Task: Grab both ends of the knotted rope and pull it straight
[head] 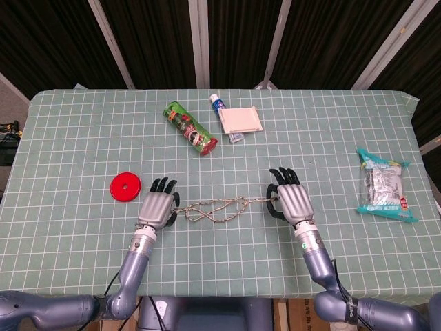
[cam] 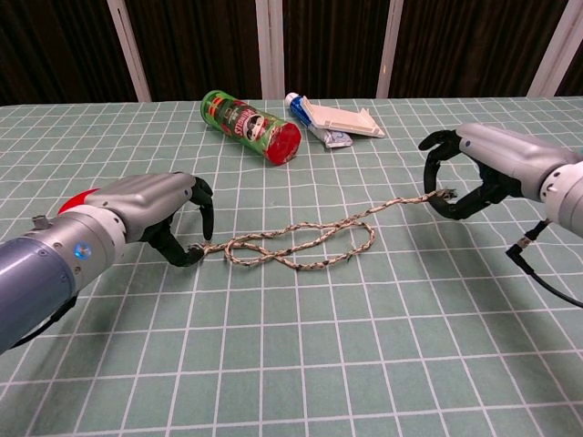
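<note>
The braided rope (head: 217, 207) (cam: 301, 241) lies across the green checked tablecloth (head: 83, 138) with a loose knot in its middle. My right hand (head: 289, 201) (cam: 483, 164) pinches the rope's right end between thumb and a finger, and that end hangs just off the cloth. My left hand (head: 157, 207) (cam: 159, 214) rests over the rope's left end. Its fingers and thumb curl around the tip, which lies between them; whether they grip it does not show.
A red disc (head: 125, 186) (cam: 77, 198) lies just left of my left hand. A green chips can (head: 190, 128) (cam: 252, 126) and a white box on a toothpaste tube (head: 241, 121) (cam: 332, 118) lie further back. A snack packet (head: 386, 185) lies at the far right.
</note>
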{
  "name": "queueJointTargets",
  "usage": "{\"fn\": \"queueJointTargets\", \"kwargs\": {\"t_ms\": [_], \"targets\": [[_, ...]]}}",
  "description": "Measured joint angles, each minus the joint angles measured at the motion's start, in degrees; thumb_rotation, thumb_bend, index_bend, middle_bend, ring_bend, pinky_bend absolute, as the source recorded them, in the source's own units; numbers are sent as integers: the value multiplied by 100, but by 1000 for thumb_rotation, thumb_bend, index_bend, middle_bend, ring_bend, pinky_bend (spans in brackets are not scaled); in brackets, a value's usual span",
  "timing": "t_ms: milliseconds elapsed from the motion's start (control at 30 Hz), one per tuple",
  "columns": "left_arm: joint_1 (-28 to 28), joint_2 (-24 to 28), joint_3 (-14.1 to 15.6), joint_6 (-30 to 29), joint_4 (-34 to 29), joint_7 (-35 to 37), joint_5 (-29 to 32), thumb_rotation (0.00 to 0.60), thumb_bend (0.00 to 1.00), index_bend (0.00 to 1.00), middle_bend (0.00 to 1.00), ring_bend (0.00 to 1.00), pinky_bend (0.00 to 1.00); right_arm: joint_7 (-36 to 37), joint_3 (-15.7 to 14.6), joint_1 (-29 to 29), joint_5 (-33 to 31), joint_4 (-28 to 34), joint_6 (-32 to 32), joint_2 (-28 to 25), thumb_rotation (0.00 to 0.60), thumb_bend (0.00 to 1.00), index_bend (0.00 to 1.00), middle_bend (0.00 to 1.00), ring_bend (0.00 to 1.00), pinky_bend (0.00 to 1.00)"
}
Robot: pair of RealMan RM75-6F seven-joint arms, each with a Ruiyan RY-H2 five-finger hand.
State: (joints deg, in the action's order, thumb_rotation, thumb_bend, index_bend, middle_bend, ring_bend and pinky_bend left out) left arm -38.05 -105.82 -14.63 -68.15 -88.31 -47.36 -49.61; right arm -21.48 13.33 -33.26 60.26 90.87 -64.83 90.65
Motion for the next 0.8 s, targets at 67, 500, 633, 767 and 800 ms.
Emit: {"fn": "queueJointTargets", "kwargs": {"t_ms": [67,500,633,767,800], "targets": [[-33,-59,-2,3,58,19,38,600,455,511,112,0,0,11,-3,-2,5,-8,-1,-8,600,503,610,147,0,0],[-114,-258,107,-18,310,165,82,600,556,583,143,0,0,61,-28,6,13,-17,-8,-79,600,505,610,147,0,0],[-113,-234,130,-34,332,203,75,600,567,587,144,0,0,64,-33,7,34,-5,-23,-105,600,505,610,148,0,0],[-107,-144,114,-72,261,258,34,600,566,590,145,0,0,47,-41,19,50,29,-55,-157,600,506,611,147,0,0],[-105,-109,105,-83,228,271,22,600,565,591,145,0,0,41,-42,27,60,43,-71,-190,600,506,611,147,0,0]]}}
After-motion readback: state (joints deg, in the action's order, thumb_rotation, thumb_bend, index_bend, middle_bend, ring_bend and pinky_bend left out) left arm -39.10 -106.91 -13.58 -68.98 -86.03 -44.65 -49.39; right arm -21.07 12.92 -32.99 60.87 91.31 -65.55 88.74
